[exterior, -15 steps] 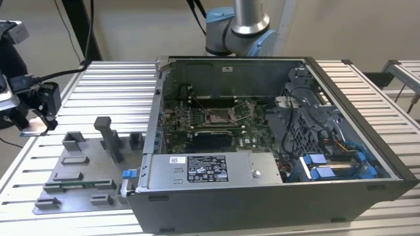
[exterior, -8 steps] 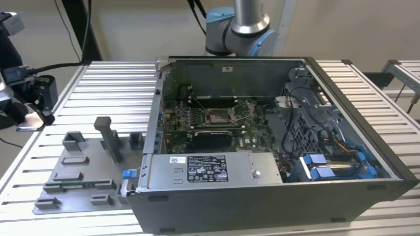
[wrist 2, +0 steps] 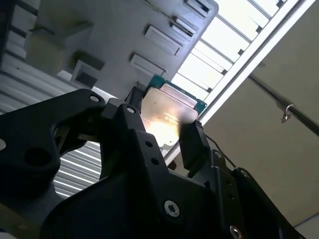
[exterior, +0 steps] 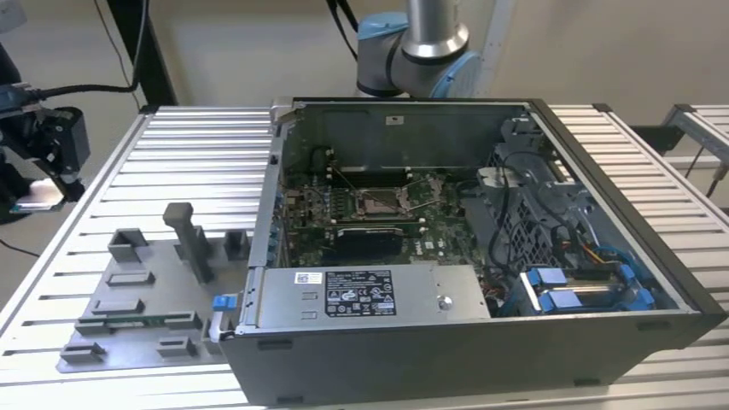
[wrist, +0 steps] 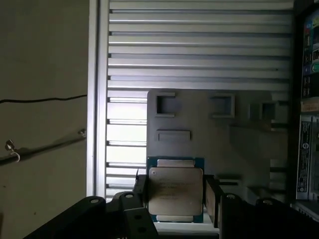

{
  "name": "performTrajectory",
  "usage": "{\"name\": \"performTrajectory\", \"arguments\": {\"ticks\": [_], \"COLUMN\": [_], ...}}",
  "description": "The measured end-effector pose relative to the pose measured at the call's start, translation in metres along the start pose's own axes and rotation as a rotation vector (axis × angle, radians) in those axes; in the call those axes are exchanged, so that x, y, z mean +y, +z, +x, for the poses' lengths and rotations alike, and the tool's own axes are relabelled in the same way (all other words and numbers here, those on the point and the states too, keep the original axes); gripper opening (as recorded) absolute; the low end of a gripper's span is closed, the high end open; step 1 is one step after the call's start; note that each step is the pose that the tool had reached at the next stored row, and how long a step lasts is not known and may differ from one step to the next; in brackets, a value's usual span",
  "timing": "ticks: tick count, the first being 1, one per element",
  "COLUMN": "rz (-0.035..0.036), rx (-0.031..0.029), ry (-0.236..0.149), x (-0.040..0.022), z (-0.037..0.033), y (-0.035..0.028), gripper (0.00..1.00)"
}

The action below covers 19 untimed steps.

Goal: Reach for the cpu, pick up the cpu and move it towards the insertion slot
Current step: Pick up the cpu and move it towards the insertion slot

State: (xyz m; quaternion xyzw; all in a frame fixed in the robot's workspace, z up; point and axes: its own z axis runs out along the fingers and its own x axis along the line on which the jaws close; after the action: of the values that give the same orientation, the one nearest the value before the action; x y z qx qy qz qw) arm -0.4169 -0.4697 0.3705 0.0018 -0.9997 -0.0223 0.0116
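The gripper [wrist: 176, 195] is clamped on the cpu [wrist: 175, 186], one finger [wrist: 213, 199] on each opposite edge. The cpu's flat silver face points at the first wrist camera, and its slightly longer side runs along the fingers. It sits over the grey fixture plate [wrist: 199, 119], near the table [exterior: 171, 137] edge, with bare slats beside it. The insertion slot [exterior: 381, 201] lies well apart, inside the computer case [exterior: 456, 342].

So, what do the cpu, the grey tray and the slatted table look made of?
The cpu: pale silver lid, likely metal given its bright glare in the second wrist view, on a green circuit-board rim. The grey tray: matte, uniform, moulded-looking, probably plastic. The table: ribbed slats with a soft sheen, likely aluminium.
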Motion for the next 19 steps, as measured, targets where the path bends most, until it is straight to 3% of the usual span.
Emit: {"name": "performTrajectory", "arguments": {"ticks": [12,19], "rz": [0.0005,0.0006], "rx": [-0.0001,-0.0001], "ry": [0.000,0.000], "x": [0.0023,0.0024], "z": [0.0007,0.0008], "y": [-0.0312,-0.0329], "gripper": [0.00,0.00]}}
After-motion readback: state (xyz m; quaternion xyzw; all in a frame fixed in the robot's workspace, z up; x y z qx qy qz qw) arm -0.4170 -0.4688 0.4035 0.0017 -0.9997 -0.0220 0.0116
